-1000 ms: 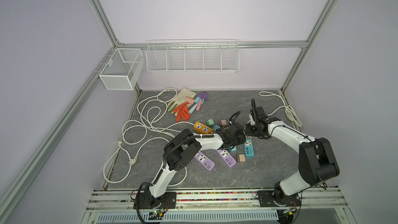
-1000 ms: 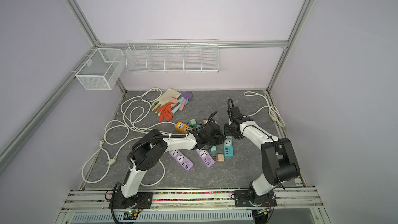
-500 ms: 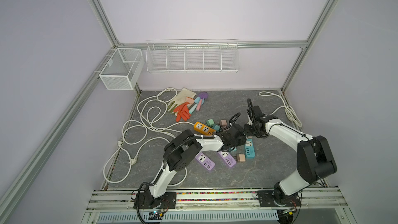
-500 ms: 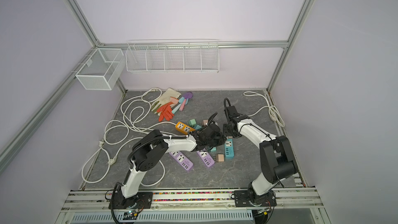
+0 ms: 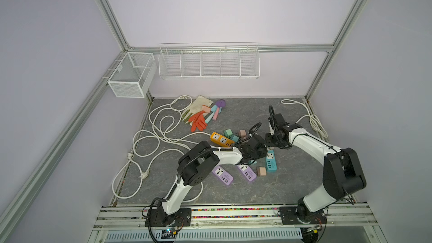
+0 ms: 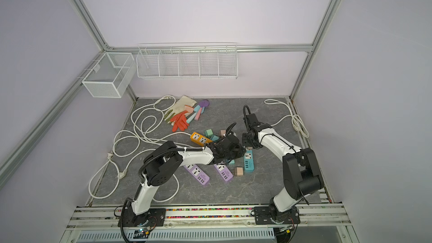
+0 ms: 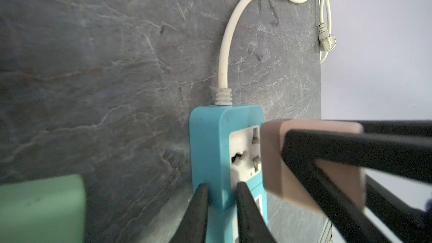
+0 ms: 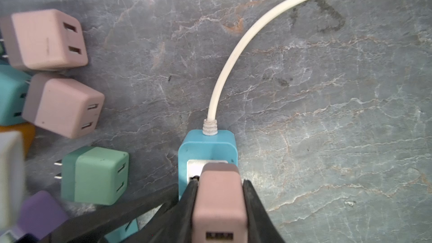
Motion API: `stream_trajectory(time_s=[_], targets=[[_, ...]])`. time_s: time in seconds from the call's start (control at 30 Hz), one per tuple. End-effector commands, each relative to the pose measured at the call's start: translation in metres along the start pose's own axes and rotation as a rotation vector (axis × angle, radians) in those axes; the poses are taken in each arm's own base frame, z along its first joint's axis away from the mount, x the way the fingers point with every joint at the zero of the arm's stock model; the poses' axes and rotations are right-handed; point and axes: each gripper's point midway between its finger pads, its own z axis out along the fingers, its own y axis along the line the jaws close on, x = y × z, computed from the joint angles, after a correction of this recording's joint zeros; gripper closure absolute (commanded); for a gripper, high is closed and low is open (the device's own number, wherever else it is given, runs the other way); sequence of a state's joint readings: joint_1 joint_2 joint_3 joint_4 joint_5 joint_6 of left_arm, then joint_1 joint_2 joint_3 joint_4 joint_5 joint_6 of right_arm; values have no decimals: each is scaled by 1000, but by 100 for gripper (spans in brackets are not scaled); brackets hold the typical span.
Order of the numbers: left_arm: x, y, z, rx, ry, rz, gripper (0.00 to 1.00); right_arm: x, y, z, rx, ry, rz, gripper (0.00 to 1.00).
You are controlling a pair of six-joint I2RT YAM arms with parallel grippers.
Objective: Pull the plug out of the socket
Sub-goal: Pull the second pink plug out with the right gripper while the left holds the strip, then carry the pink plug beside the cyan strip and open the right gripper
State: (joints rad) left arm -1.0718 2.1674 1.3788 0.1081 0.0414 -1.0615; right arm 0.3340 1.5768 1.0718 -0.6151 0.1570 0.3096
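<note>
Right, the right gripper (image 8: 219,183) is clamped on the pink plug (image 8: 219,209), one black finger flat against each side face and the jaws narrowed to the plug's width. (A sensible hold: flat, parallel sides, close to the socket end.) The plug looks like a small, light, rigid plastic cube. It seems smooth enough to slip if the pull goes crooked, so a straight draw along the prongs seems the safe line. In the left wrist view its metal prongs (image 7: 256,160) show in the gap between plug and socket face. I judge it partly out, with the tips in the holes. Beside it the left gripper (image 7: 221,189) is closed on the body of the blue power strip (image 7: 205,141), though I cannot tell which faces it bears on. That grip should brace the light strip on the grey tabletop (image 8: 327,90). The strip's white cord (image 8: 224,73) curves away, and a loose green plug (image 8: 95,176) lies near, apart from the strip.
</note>
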Motion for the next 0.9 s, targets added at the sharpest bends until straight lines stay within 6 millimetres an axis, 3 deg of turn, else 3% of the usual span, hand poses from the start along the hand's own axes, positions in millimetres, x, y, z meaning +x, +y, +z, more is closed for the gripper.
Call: stream_trajectory(time_s=[0.0, 0.5, 0.67, 0.87], targets=[[19, 34, 4, -135, 59, 21, 77, -11, -3, -23, -28, -79, 15, 73], [-10, -13, -28, -55, 22, 90, 75, 3, -17, -78, -163, -170, 139, 70], [-12, -28, -37, -23, 35, 118, 74, 12, -23, -83, -255, -198, 241, 70], [-20, -34, -53, -14, 17, 119, 73, 24, -34, -71, -322, -178, 355, 71]])
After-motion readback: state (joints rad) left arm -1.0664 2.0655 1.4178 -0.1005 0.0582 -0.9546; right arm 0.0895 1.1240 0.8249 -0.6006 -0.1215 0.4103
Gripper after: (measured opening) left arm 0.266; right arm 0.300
